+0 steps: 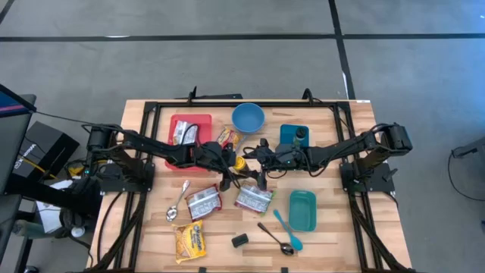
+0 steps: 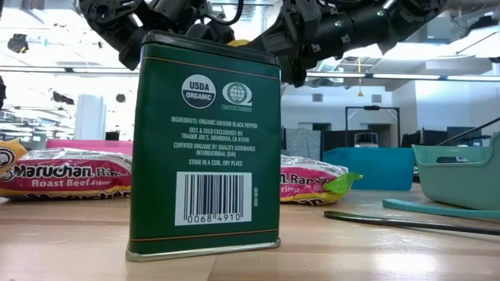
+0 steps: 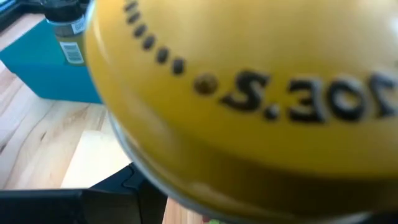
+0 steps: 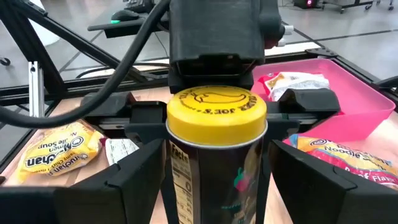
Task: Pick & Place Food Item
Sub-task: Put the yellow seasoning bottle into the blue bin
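- Can [image 4: 214, 168]: a round cylinder with a smooth yellow lid and a dark printed label, held up above the table's middle between the two arms.
- Left wrist view is filled by the yellow lid, its black lettering blurred; a teal bin with a small bottle shows behind.
- Left gripper [image 4: 214, 118] holds the can, dark fingers on either side just below the lid.
- Right gripper [image 4: 214, 186] stands with its fingers wide on both sides of the can's body; whether they press it is hard to make out.
- Low view: a flat-sided green tin [image 2: 205, 144] with a barcode blocks most of the scene, so the grippers are cut off above it.
- Crinkly ramen packets [image 1: 203, 201] lie on the wooden table [image 1: 348, 243]; a pink tray [image 1: 178, 123] holds another.
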Robot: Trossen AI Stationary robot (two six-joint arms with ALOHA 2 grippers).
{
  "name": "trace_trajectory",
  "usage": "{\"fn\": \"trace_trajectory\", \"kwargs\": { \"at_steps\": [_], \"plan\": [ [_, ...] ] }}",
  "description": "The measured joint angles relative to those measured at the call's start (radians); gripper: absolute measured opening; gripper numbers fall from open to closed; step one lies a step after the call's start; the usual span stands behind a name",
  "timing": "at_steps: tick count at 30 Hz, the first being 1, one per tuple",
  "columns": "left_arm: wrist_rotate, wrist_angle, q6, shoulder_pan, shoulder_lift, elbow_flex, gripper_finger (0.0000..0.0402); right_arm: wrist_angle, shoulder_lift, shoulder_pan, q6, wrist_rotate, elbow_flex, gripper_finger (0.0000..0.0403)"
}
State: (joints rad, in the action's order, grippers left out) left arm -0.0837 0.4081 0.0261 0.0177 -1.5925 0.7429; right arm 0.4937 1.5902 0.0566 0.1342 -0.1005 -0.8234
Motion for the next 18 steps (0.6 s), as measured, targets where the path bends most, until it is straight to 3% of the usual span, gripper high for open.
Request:
{"fn": "trace_trajectory", "kwargs": {
  "at_steps": [18],
  "plan": [
    [0.0, 0.03, 0.004, 0.0, -0.085, 0.053, 0.0216, -0.035, 0.0, 0.0, 0.031, 0.027, 0.0, 0.0276]
  ]
}}
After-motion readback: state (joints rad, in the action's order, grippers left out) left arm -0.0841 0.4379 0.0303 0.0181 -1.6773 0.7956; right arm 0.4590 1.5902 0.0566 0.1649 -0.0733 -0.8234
